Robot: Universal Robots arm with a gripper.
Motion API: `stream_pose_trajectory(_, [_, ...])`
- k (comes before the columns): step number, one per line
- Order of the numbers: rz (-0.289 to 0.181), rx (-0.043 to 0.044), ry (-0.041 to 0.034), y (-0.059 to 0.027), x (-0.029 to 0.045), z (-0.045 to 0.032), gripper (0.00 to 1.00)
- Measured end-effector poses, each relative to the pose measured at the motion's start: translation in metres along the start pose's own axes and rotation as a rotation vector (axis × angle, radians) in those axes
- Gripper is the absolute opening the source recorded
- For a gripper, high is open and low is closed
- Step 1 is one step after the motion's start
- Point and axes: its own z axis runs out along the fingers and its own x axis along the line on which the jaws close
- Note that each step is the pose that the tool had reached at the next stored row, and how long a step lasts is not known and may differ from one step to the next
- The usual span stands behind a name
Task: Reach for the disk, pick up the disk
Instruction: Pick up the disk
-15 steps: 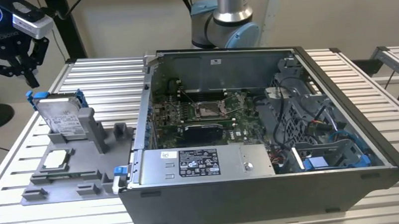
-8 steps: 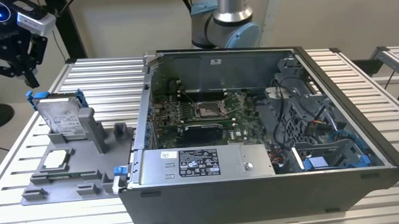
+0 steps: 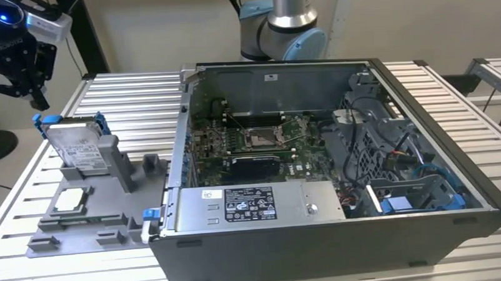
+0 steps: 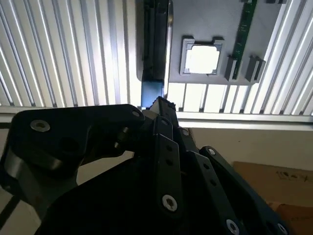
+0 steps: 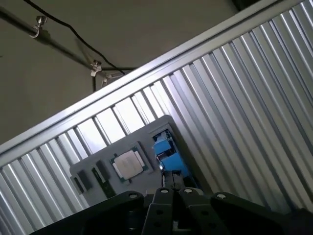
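The disk (image 3: 77, 148) is a silver-grey drive with a white label and blue rails. It stands on edge in a grey holder (image 3: 109, 159) at the exterior view's left. My gripper (image 3: 26, 101) hangs above and a little to the left of the disk's top edge, apart from it, closed and holding nothing. In the second wrist view the disk (image 4: 154, 44) appears edge-on just beyond my gripper (image 4: 161, 104). In the first wrist view its blue rail (image 5: 165, 149) lies just ahead of my gripper (image 5: 171, 180).
A small white-silver chip (image 3: 69, 200) (image 4: 201, 58) (image 5: 128, 164) lies in a recess of the grey fixture plate (image 3: 79, 237). An open computer case (image 3: 321, 250) stands to the right on the slatted metal table (image 3: 132, 101). The table edge is just behind the holder.
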Motion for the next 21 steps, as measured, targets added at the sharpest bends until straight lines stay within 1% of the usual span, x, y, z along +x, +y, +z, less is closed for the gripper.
stream_pose_trajectory(21, [-0.38,0.0004,0.0138,0.0,0.0,0.0,0.0])
